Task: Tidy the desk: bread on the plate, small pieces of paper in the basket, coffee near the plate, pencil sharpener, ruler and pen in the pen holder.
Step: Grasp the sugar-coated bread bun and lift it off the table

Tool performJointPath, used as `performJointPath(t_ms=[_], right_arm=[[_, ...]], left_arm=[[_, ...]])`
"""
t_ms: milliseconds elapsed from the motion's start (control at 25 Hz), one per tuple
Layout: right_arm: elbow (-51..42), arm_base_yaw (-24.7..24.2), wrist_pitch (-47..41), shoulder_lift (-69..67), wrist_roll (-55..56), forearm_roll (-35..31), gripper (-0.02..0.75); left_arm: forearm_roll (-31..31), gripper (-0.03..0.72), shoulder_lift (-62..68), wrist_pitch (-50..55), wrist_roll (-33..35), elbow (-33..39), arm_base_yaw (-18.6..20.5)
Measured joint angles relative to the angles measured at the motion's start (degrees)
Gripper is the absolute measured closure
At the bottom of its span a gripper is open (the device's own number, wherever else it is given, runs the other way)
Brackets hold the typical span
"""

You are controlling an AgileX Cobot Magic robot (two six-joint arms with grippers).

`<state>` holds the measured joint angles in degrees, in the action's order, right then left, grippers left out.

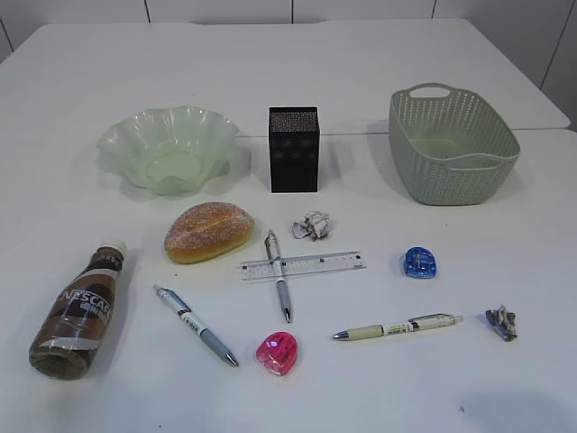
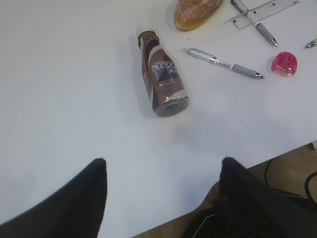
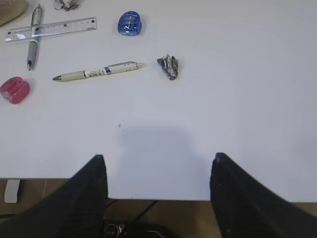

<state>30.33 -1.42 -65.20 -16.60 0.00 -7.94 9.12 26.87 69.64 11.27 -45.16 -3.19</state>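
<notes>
- A large plain white bench fills nearly the whole exterior view; its top is matte and evenly lit.
- A thin seam runs across the far part of the bench, and the far right corner steps back at an angle.
- Behind it stands a pale wall split into panels by thin dark vertical lines.
- Soft light from above leaves short, faint shadows on the white top.
- A broad grey shadow lies near the front edge in the right wrist view.
- Below the front edge, the wrist views show a brownish floor with dark cables.
</notes>
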Motion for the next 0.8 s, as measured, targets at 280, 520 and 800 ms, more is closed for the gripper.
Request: performJointPath(t_ms=[280,520,800], right_arm=[[10.10,0.00,9.60,-17.17,0.98,0.00,0.230],[16.47,0.00,12.84,-30.67,0.98,0.00,0.262],[22.21,0.00,11.42,-47.46,0.98,0.00,0.269]], left_arm=[[-0.50,0.195,10.29,0.35,0.00,-3.80,-0.98],[-2.00,0.195,21.36,1.96,0.00,-12.06,-5.27],[-6.00,0.195,37.59,1.94,0.00,-24.33,-11.55]])
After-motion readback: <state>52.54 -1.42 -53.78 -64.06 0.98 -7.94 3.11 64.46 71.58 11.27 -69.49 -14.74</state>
